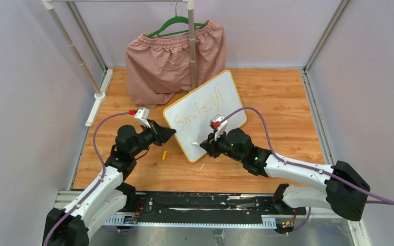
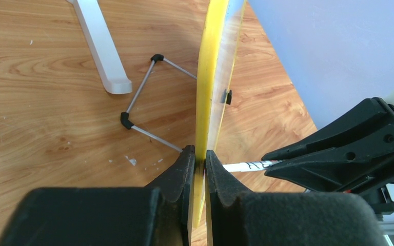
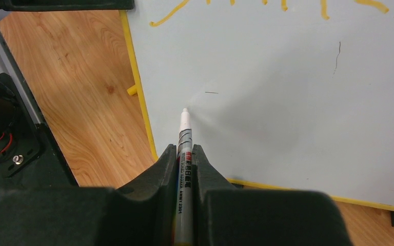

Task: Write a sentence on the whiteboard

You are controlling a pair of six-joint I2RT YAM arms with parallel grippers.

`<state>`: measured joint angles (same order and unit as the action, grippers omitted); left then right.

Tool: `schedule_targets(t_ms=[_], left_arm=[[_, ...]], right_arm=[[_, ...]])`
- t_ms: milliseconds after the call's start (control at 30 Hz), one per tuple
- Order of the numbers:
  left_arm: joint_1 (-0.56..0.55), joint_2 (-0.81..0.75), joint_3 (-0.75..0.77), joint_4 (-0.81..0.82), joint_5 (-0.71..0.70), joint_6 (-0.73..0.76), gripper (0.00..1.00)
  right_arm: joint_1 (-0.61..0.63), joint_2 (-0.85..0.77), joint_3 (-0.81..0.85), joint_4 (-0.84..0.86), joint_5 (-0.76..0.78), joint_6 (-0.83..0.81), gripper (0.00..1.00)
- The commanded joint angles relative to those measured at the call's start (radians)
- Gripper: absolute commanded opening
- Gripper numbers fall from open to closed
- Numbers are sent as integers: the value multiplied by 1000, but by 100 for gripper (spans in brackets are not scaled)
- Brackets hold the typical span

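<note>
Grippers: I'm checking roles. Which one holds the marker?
The right gripper, shut on the marker; the left gripper clamps the whiteboard by its yellow edge instead.

Setting: robotics lab test cell. Evidence: wood-laminate tabletop (image 1: 287, 102) boxed in by plain pale walls (image 1: 25, 77) and aluminium frame posts (image 1: 326, 35). The left arm (image 1: 105, 184) and right arm (image 1: 297, 168) are bolted to a black mounting rail (image 1: 195, 200), with purple cables (image 1: 96, 136) exposed. Staged props: whiteboard (image 1: 228, 105), pink shorts (image 1: 159, 66) on a green hanger (image 1: 164, 25).

Grips a white marker (image 3: 184, 132) in the right claw (image 3: 184, 152), tip aimed at blank whiteboard (image 3: 287, 113) below orange writing (image 3: 170, 17).
</note>
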<state>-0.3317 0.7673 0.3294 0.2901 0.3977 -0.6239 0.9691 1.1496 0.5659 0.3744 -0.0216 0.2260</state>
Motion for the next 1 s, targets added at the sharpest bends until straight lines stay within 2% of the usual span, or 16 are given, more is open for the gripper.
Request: schedule_targets(t_ms=[0,367,733,967], left_arm=[[-5,-16,2,14,-5,11,0],[-5,-24,2,14,-3,14,0],[-6,-24,2,14,-3,14,0],[-6,-27,2,14,-3,14,0]], right_arm=[[16,7,45,21,14,-29,0],[19,62,87,-22,6,-25,0],[28,48,65,-75,0,-30,0],[28,47,71,-133,67,-29,0]])
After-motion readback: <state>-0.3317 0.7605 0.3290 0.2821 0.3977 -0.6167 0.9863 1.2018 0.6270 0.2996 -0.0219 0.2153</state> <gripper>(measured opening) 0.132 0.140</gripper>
